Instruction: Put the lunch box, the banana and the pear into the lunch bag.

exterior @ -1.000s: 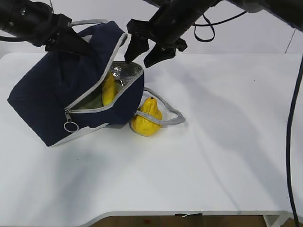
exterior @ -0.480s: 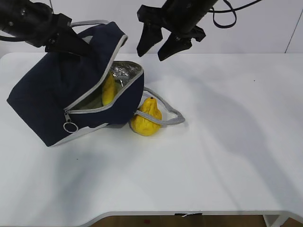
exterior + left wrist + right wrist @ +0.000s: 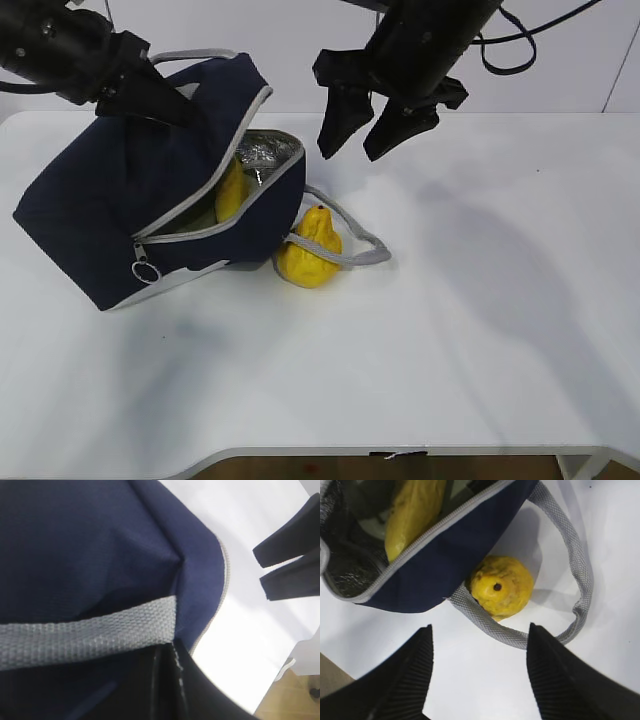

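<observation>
Table, white and wide, carries the whole scene. The bag lies tipped on its left half, mouth gaping toward the middle, silver lining showing. The left gripper is up at the bag's top by the grey handle, seemingly holding the flap open, but whether its fingers are closed on fabric cannot be told: the wrist view is filled with navy cloth and webbing. The right gripper hangs in the air above and to the right of the mouth, fingers spread wide and empty.

Inside the mouth sits the banana, clearly within the lining in the right wrist view. The box is not visible; it may be deeper in the bag, but the pictures do not settle it. The pear stands on the table just outside, touching the bag's lower edge, with the second grey strap looped around it and crossing its front.

Here is the danger: the pear looks like the next pick, and a descent from this spot could catch the strap between finger and fruit, dragging the bag or spoiling the grip. The bumpy, rounded pear could also roll away if nudged off-centre. And if the left gripper's hold slackens, the flap may drop over the opening.
</observation>
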